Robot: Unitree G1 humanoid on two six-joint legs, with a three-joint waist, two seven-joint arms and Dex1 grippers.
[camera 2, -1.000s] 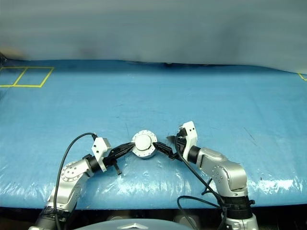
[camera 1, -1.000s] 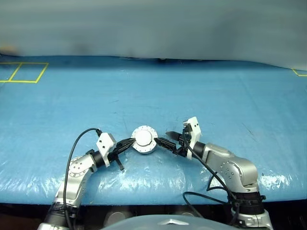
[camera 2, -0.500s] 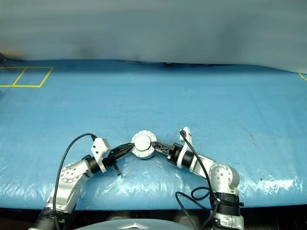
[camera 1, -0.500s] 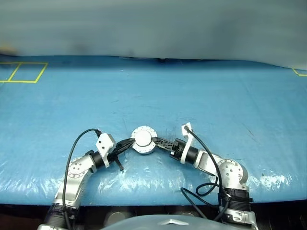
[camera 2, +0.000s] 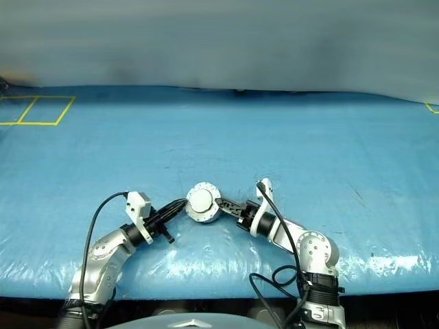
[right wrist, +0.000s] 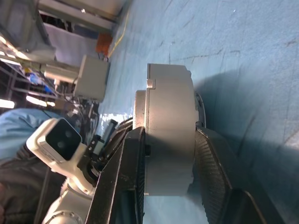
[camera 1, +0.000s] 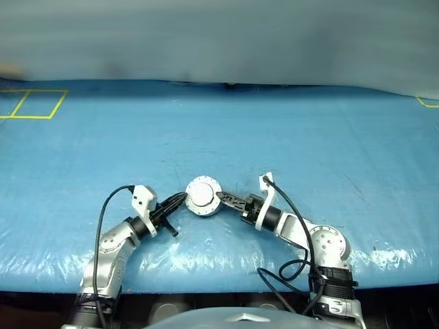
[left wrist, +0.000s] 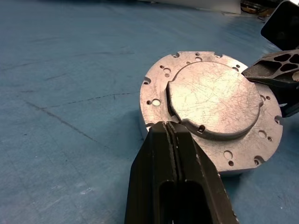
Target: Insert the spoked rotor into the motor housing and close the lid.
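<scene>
The motor housing point(camera 1: 203, 195) lies on the blue table close in front of me, a round grey metal cup with the lid point(left wrist: 215, 95) lying flat on top, plain scratched face up. My right gripper point(right wrist: 170, 136) is shut on the motor housing, one finger point(right wrist: 133, 179) over the lid face and the other finger point(right wrist: 212, 175) under its base. My left gripper point(left wrist: 169, 126) is shut and empty, its tips resting at the lid's edge on the housing's other side. The spoked rotor is hidden.
A blue plastic sheet point(camera 1: 309, 144) covers the whole table. Yellow tape squares point(camera 1: 34, 103) lie at the far left and a yellow mark point(camera 1: 429, 103) at the far right. The table's front edge runs just behind both arms. Black cables loop from each wrist.
My right gripper has rolled over and closed from wide open onto the motor housing, its elbow drawing in. The left gripper stays shut at the housing's edge.
</scene>
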